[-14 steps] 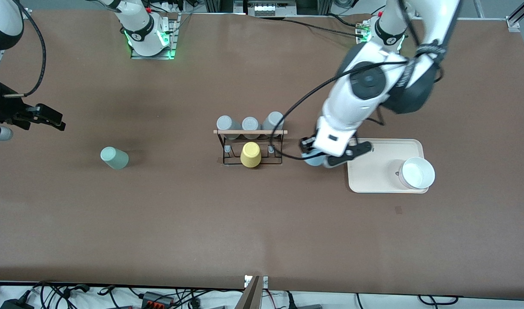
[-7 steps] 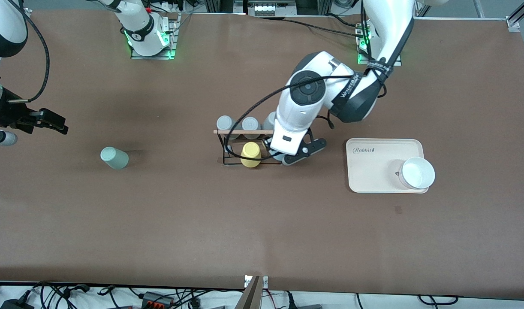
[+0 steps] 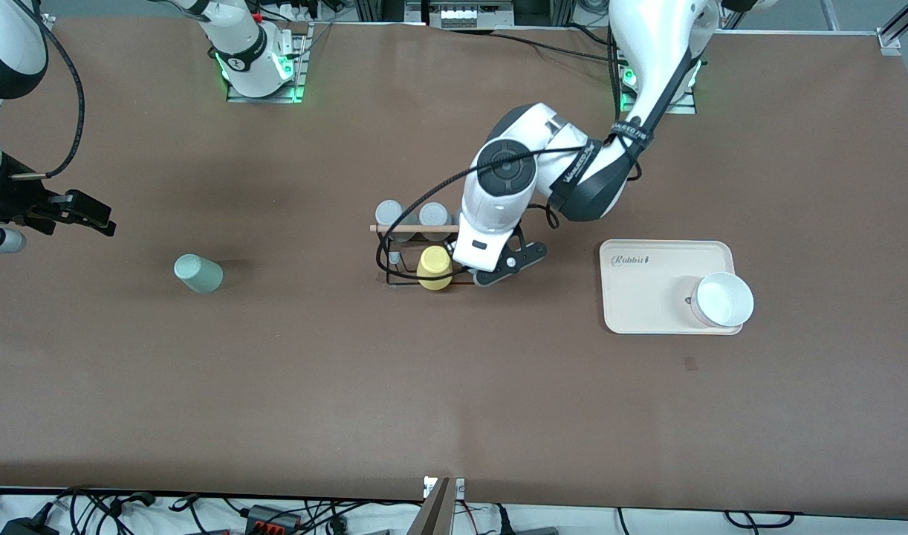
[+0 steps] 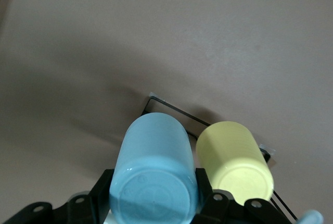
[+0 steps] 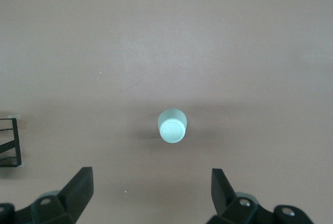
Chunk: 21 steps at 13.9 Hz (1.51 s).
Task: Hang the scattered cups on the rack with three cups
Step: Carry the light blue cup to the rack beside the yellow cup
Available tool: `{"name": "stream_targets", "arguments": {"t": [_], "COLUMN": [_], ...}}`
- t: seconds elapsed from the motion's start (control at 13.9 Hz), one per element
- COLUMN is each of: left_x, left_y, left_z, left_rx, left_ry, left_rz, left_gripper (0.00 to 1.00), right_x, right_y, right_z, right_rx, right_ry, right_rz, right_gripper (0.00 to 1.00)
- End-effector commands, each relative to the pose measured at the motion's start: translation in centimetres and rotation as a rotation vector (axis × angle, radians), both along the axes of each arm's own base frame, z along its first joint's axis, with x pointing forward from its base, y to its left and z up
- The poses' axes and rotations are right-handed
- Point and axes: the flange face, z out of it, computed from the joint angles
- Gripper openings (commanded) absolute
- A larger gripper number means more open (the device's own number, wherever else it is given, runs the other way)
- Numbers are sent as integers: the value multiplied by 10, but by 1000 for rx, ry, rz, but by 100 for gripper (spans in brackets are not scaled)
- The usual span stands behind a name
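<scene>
My left gripper [image 3: 490,273] is shut on the light blue cup [image 4: 153,174], which it holds upside down over the end of the black wire rack [image 3: 391,261] nearest the tray. My hand hides the cup in the front view. The yellow cup [image 3: 434,267] sits on the rack right beside the blue one and also shows in the left wrist view [image 4: 234,153]. The rack's wooden rod [image 3: 409,229] runs along its top. The sage green cup [image 3: 198,273] stands on the table toward the right arm's end. My right gripper [image 3: 97,214] hangs open and empty above the table near it, and the cup shows ahead of it in the right wrist view [image 5: 172,126].
Two grey cups [image 3: 388,213] [image 3: 433,215] sit on the rack's row farther from the front camera; my left arm covers the spot beside them. A beige tray [image 3: 666,286] with a white bowl [image 3: 723,299] lies toward the left arm's end.
My left arm has carried the blue cup from beside the tray over to the rack, next to the yellow cup. The right gripper has barely moved.
</scene>
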Motion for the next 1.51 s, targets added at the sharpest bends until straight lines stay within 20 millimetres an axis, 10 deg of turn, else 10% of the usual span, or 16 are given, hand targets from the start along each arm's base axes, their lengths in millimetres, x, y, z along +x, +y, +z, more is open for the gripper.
{"name": "stream_targets", "arguments": {"t": [0.0, 0.65, 0.93, 1.44], "left_x": [5, -2, 2, 18], "left_y": [-10, -18, -14, 47], "left_z": [-13, -57, -48, 110], "left_rx": [-11, 22, 17, -11], "left_ry": [-11, -27, -36, -143], "left_rz": [14, -30, -26, 49], "left_gripper": [39, 41, 100, 100], "right_x": [7, 16, 19, 21], "right_y": [4, 15, 16, 28], "right_z": [-3, -25, -41, -57], "right_rx": [9, 9, 8, 7], "right_ry": [-19, 18, 49, 84], "right_rz": [14, 27, 41, 56], "right_gripper": [100, 100, 100, 100]}}
